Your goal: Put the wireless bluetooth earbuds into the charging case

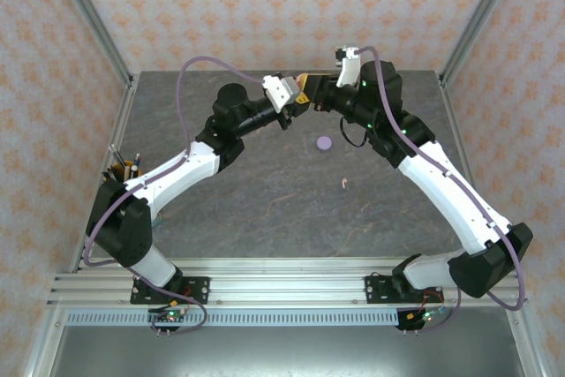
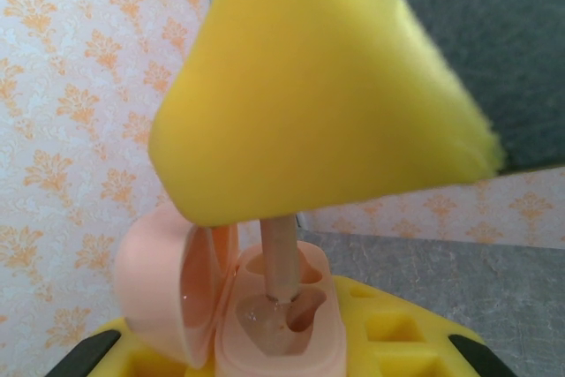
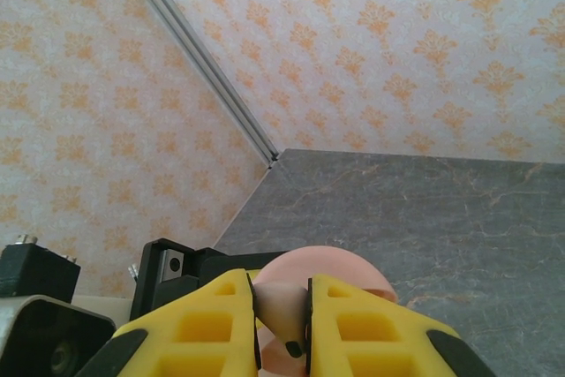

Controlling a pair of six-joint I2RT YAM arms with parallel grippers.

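I clamp open pink case (image 2: 172, 280) in left gripper (image 2: 265, 358) to steady it | right gripper (image 3: 282, 333) pinches 1 pink earbud (image 2: 278, 249), stem entering socket (image 2: 284, 313) just below its tips

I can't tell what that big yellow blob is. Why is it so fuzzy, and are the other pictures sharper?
Left wrist view: the blob is the right gripper, too close to the lens, so blurred; the pink case below is clearer. Right wrist view: wallpaper sharp. Top view: sharp, evenly lit, faint shadows.
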